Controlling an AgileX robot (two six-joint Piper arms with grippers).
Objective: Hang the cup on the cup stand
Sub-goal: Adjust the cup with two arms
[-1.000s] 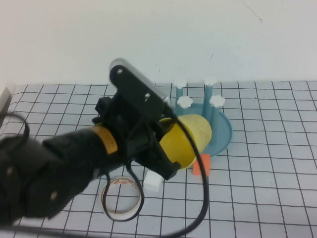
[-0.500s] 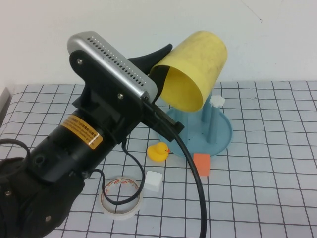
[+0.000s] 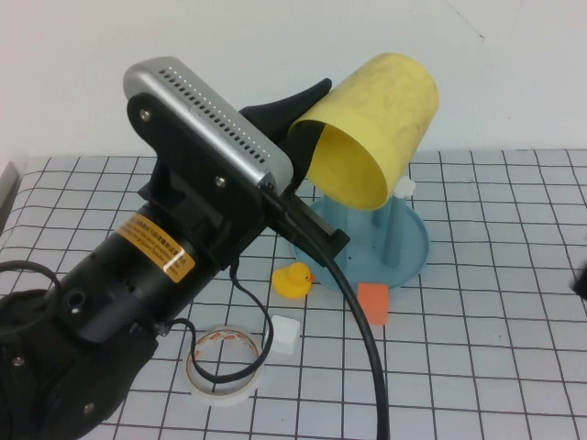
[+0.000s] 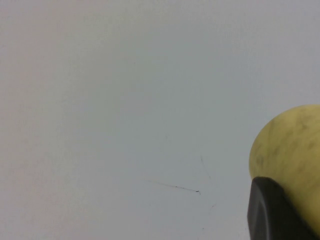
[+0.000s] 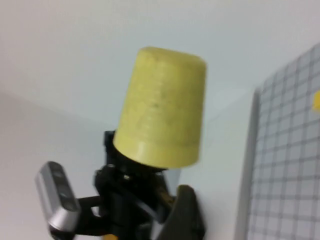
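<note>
My left jaws [image 3: 307,137] pinch the rim of the pale-yellow plastic cup [image 3: 374,128], lifted above the round blue cup stand [image 3: 410,246] on the gridded counter [image 3: 495,367]. My right jaws: barely visible, state unclear.

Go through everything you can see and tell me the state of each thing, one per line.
Cup: held in the air over the stand, mouth tilted down.
Stand: upright on the table, posts bare.
Left gripper: raised, shut on the cup's rim.
Right gripper: raised, off to the right.
Duck: upright.
Tape roll: lying flat.
</note>
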